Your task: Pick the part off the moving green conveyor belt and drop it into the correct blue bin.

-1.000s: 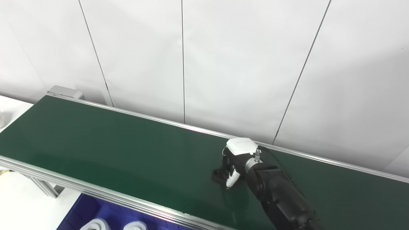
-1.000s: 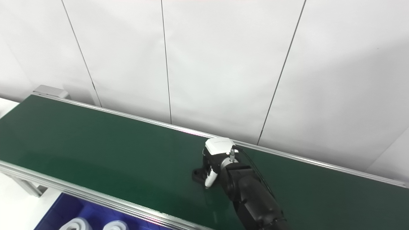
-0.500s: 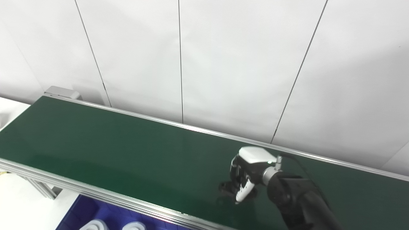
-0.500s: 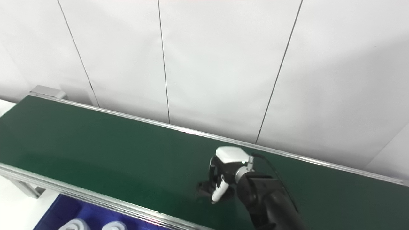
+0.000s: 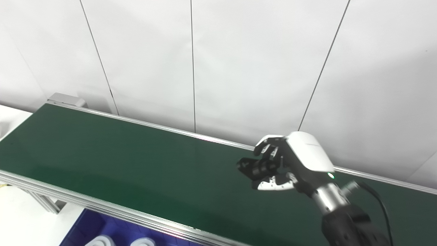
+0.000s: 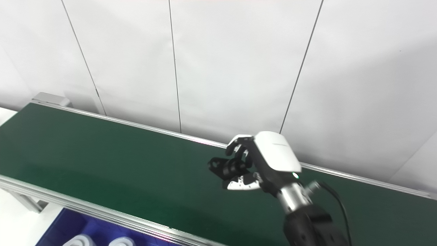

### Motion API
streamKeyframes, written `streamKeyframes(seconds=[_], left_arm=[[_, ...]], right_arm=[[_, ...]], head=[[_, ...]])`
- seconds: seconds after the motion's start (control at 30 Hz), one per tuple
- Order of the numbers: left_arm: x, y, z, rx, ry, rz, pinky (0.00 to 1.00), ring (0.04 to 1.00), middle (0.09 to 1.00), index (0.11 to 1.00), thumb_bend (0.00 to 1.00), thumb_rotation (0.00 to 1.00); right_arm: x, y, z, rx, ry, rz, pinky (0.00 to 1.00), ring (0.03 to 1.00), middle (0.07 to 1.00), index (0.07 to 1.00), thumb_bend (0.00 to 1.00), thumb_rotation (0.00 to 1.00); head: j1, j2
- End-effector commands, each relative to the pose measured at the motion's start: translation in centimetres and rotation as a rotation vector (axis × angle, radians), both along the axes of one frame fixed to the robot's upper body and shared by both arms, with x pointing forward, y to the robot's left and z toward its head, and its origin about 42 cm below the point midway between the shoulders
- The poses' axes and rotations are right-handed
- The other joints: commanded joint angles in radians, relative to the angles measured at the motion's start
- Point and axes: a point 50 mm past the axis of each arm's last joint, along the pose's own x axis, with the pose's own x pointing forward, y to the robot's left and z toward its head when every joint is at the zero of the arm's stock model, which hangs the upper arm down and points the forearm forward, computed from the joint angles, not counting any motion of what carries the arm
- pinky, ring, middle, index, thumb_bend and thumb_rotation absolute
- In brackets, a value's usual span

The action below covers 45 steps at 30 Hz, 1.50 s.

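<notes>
Risk of dropping: small black part [image 5: 254,167] pinched only at fingertips [image 5: 268,149] of right robot hand [image 5: 286,164], lifted clear above green conveyor belt [image 5: 136,160]. Could slip during swing toward blue bin [image 5: 85,229] below near rail, given slight hold. Could also land in wrong compartment, white parts [image 5: 102,241] already lying there. Left robot hand out of view.

small black part [image 5: 254,167], seemingly pinched in raised right hand [image 5: 290,164] above green belt [image 5: 119,157]
</notes>
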Motion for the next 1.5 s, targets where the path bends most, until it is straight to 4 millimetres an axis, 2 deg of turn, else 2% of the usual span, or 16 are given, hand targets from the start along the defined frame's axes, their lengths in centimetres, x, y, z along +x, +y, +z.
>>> streamKeyframes(seconds=[0.0,0.1,0.23,0.37,0.4,0.43,0.53,0.67,0.7,0.8,1.07,1.17,1.23,1.3,1.37,1.47], left_arm=[[-0.1,0.1,1.0,-0.03,-0.032,-0.006,0.76,0.83,0.834,0.807,0.81,0.81],[-0.4,0.7,1.3,-0.053,-0.028,-0.01,0.78,0.846,0.846,0.817,0.81,0.81],[-0.8,1.5,1.7,-0.069,-0.025,-0.003,0.79,0.859,0.857,0.825,0.8,0.82],[-1.3,2.3,2.0,-0.084,-0.022,0.001,0.83,0.877,0.878,0.842,0.79,0.84],[-1.4,2.6,2.2,-0.09,-0.021,0.008,0.83,0.878,0.879,0.843,0.79,0.85],[-1.5,2.8,2.3,-0.094,-0.02,0.013,0.83,0.878,0.88,0.842,0.8,0.85],[-1.7,3.7,2.7,-0.105,-0.024,0.018,0.86,0.89,0.893,0.852,0.82,0.87],[-1.9,5.1,3.1,-0.125,-0.028,0.023,0.87,0.897,0.901,0.866,0.8,0.89],[-2.0,5.6,3.3,-0.13,-0.032,0.022,0.88,0.898,0.902,0.867,0.8,0.89],[-2.0,6.8,3.7,-0.148,-0.038,0.023,0.9,0.903,0.898,0.87,0.78,0.88],[-1.7,9.0,5.0,-0.175,-0.01,0.044,0.91,0.897,0.883,0.856,0.79,0.83],[-1.5,9.5,5.6,-0.172,-0.001,0.042,0.91,0.897,0.882,0.861,0.8,0.84],[-1.4,9.8,5.8,-0.172,0.002,0.042,0.91,0.897,0.882,0.862,0.8,0.84],[-1.2,9.9,5.9,-0.175,0.008,0.041,0.9,0.889,0.877,0.859,0.81,0.84],[-1.1,10.0,6.0,-0.172,0.012,0.038,0.9,0.892,0.879,0.863,0.82,0.84],[-1.1,10.0,6.2,-0.164,0.014,0.043,0.9,0.888,0.877,0.863,0.84,0.85]], right_arm=[[-0.9,-0.3,1.4,0.136,-0.084,0.053,0.29,0.362,0.483,0.558,0.51,0.0],[-2.0,-2.2,-0.5,0.29,0.053,0.055,0.28,0.364,0.484,0.562,0.51,0.0],[-3.5,-4.3,-2.9,0.41,0.17,0.033,0.29,0.37,0.484,0.562,0.51,0.0],[-6.0,-7.0,-5.9,0.527,0.277,-0.013,0.29,0.367,0.488,0.559,0.51,0.0],[-6.7,-7.3,-6.3,0.54,0.29,-0.02,0.28,0.366,0.488,0.56,0.51,0.0],[-7.2,-7.5,-6.6,0.547,0.298,-0.024,0.28,0.367,0.489,0.56,0.51,0.0],[-9.3,-8.5,-7.8,0.573,0.346,-0.049,0.28,0.368,0.491,0.561,0.51,0.0],[-11.8,-9.3,-9.0,0.623,0.389,-0.072,0.29,0.369,0.495,0.557,0.51,0.0],[-12.3,-9.3,-9.1,0.637,0.399,-0.08,0.29,0.369,0.495,0.557,0.51,0.0],[-13.9,-9.8,-9.8,0.679,0.44,-0.1,0.29,0.368,0.493,0.558,0.51,0.0],[-15.5,-11.0,-10.8,0.614,0.419,-0.162,0.3,0.367,0.488,0.555,0.51,0.0],[-15.8,-11.2,-11.2,0.609,0.4,-0.19,0.29,0.365,0.492,0.555,0.51,0.0],[-15.9,-11.3,-11.4,0.599,0.393,-0.203,0.29,0.364,0.492,0.555,0.51,0.0],[-15.9,-11.4,-11.8,0.571,0.389,-0.218,0.28,0.43,0.458,0.531,0.51,0.0],[-15.7,-11.7,-12.3,0.518,0.381,-0.229,0.29,0.379,0.483,0.547,0.51,0.0],[-15.2,-12.1,-12.9,0.404,0.36,-0.245,0.27,0.359,0.473,0.555,0.51,0.0]], head=[[-0.001,0.0],[-0.034,0.015],[-0.078,0.033],[-0.128,0.053],[-0.166,0.069],[-0.166,0.069],[-0.225,0.098],[-0.279,0.132],[-0.301,0.152],[-0.322,0.175],[-0.361,0.241],[-0.372,0.264],[-0.373,0.272],[-0.372,0.275],[-0.369,0.278],[-0.367,0.279]])
